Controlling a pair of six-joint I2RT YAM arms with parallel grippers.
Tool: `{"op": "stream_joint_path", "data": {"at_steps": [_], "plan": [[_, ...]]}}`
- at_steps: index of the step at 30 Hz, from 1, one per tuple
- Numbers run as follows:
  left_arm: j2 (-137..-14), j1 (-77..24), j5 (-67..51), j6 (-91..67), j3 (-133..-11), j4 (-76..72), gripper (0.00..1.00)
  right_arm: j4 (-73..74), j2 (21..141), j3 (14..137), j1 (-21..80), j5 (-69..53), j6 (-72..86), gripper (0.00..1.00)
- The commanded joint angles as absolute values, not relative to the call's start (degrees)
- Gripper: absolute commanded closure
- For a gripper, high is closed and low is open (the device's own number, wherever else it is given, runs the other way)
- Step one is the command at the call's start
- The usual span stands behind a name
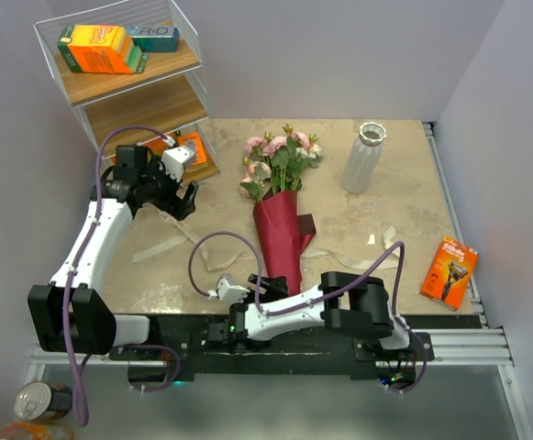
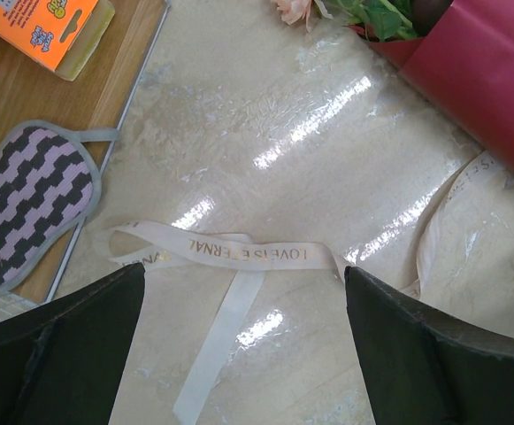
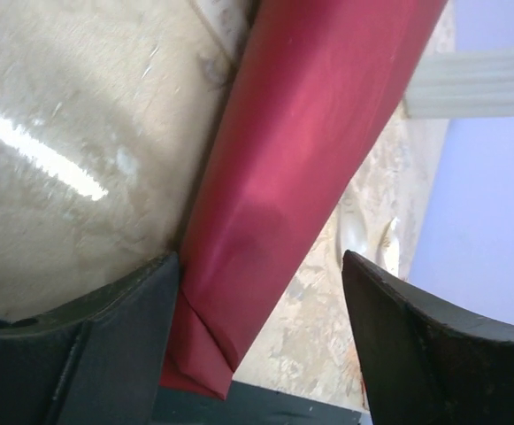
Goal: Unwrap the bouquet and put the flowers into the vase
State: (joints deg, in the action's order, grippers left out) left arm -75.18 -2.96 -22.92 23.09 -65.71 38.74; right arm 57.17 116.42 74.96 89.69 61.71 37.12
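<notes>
Maroon-paper bouquet lies mid-scene on the bench in the top view, blooms toward the far edge. The vase stands upright to its right, well apart.

Left wrist: left hand is spread wide and empty, above the loose cream ribbon.

Right wrist: right hand is open astride the cone tip. One finger touches the paper, no clamp.
</notes>
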Motion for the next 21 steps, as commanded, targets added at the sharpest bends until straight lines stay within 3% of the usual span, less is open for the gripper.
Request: {"op": "stream_joint_path", "data": {"at_steps": [1,10,12,13,14,18,21], "plan": [[-73.65,-2.29,-22.76,22.94,-67.5,37.88,0.01,69.76,117.24,80.67,89.82,72.32,48.76,0.28],[-73.56,-1.85,-22.68,22.68,-67.76,37.71,0.01,73.57,110.4,82.18,84.82,72.87,59.06,0.64],[-73.56,-1.67,-23.02,22.68,-67.85,37.71,0.01,66.06,106.11,80.95,81.58,69.46,53.83,0.58],[-73.74,-1.67,-23.2,22.59,-67.85,37.71,0.0,62.79,104.08,79.29,80.17,67.69,51.61,0.33],[-73.65,-1.67,-23.29,22.5,-67.85,37.62,0.01,59.53,102.15,78.32,78.76,65.33,49.76,0.26],[-73.83,-1.67,-23.91,22.59,-67.24,37.44,0.01,37.06,90.29,72.08,67.01,47.51,36.77,0.2],[-74.0,-1.67,-23.99,22.94,-66.36,37.09,0.01,35.85,88.94,74.6,63.02,46.31,33.15,0.19]]}}
